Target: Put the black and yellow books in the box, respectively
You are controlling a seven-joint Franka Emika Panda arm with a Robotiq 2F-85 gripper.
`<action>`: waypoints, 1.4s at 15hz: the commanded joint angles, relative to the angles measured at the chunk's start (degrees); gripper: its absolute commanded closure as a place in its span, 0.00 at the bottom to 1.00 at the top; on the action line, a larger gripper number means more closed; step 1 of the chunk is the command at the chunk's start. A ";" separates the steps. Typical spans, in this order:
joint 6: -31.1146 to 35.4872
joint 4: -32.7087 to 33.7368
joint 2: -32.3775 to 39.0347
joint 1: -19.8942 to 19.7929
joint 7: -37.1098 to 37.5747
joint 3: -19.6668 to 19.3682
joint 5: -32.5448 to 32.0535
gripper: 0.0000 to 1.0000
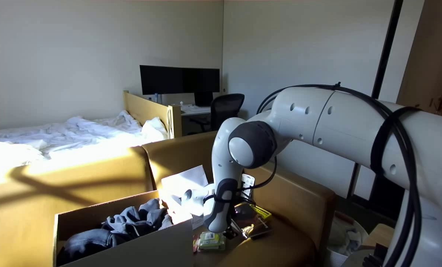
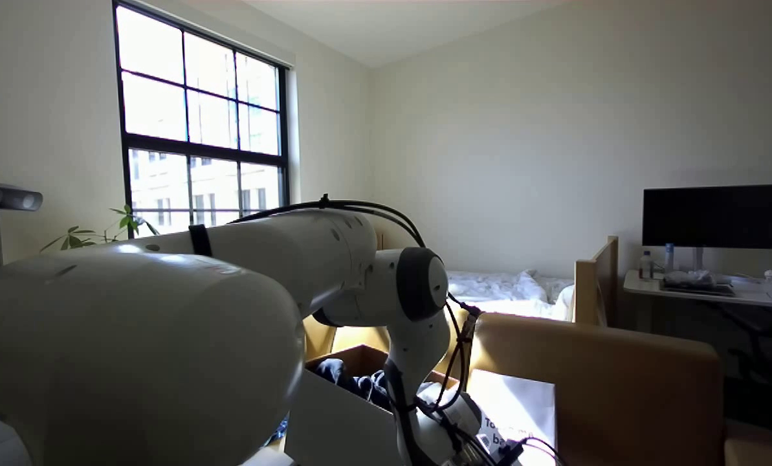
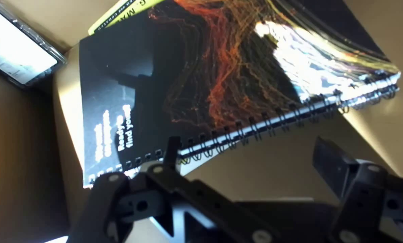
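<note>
Reaching for the black book [image 3: 221, 81] is judged to be the step in hand, with no grip made and both books outside the box [image 1: 158, 246]. The black book is laid on the seat of the sofa [image 1: 295, 196], between the box and the sofa's end edge, and the yellow book [image 3: 130, 11] is mostly covered by it; only a strip of yellow is left exposed, on the side opposite the spiral binding [image 3: 252, 127].

The claw [image 3: 252, 160] is held spread at the binding, with nothing pinched. One finger [image 3: 172, 153] is seen across the spiral edge, while the other finger [image 3: 333, 165] is placed past it, over the seat; whether the book is touched cannot be made out.

For the next move, a careful lowering seems to be called for: the spiral edge should be brought between the fingertips, one above the cover and one beneath, before pressure is applied. Because the yellow book is stacked underneath, only the black book should be gathered. A hold on the wire alone might be lost, so a bite onto the cover would be preferred.

Afterwards the black book would have to be raised over the box wall and set down on the dark clothing [image 1: 124, 226] by which the box is partly filled.
</note>
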 commanded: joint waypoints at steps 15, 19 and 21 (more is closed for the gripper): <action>31.40 -34.93 -11.21 24.43 54.00 -25.31 -44.03 0.00; 36.30 -33.04 -9.96 20.46 52.29 -24.35 -43.79 0.00; 38.33 -32.17 -8.79 18.11 49.69 -23.76 -42.00 0.00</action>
